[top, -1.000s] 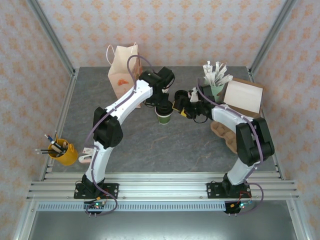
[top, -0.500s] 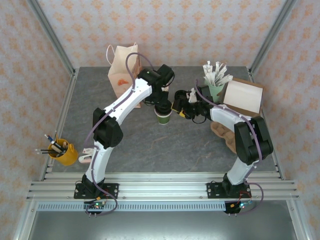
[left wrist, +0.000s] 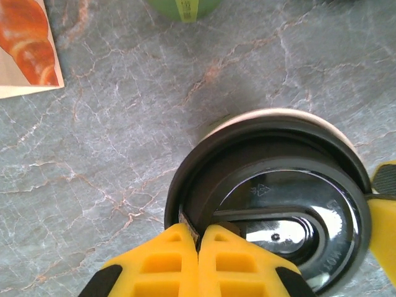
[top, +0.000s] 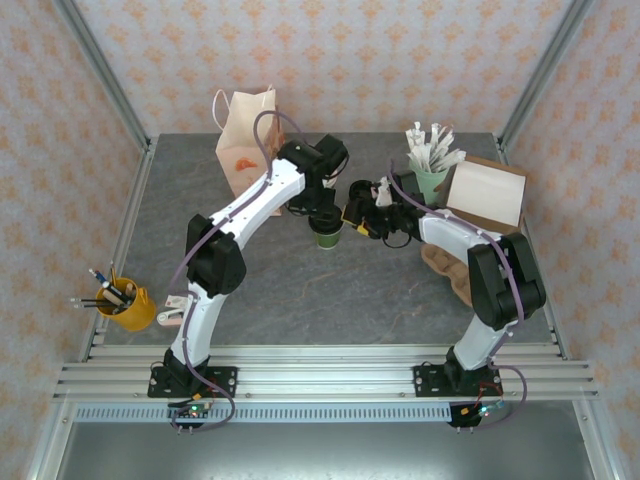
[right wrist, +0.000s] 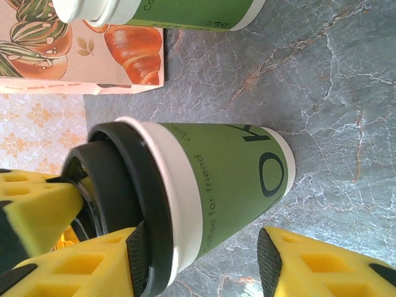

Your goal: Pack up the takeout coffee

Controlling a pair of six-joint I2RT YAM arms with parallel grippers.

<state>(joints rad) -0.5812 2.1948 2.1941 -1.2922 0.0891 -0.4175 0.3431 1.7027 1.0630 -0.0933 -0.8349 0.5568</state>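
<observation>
A takeout coffee cup (top: pixel 325 236) with a green band (right wrist: pixel 229 179) stands on the grey table between the two arms. Its black lid (left wrist: pixel 272 210) lies on top, with a sliver of cream rim showing on one side. My left gripper (left wrist: pixel 198 238) is shut on the lid's edge (right wrist: pixel 124 198) from above. My right gripper (right wrist: pixel 202 250) straddles the cup from the right (top: pixel 352 213) and is open. One of its pads (right wrist: pixel 139 257) touches the lid's rim, while the other stands apart from the cup. A second green cup (right wrist: pixel 179 12) stands just behind (left wrist: pixel 185 7).
A paper bag (top: pixel 243 140) printed with croissants stands at the back left, close behind the cups. A mint-green cup of wrapped sticks (top: pixel 432 170), a cardboard box (top: pixel 487 192) and a brown cup carrier (top: pixel 450 268) sit at the right. A yellow pen pot (top: pixel 125 307) is near left.
My right gripper has edged left toward the cup and its jaws have narrowed a little. The left gripper has stayed shut on the lid.
</observation>
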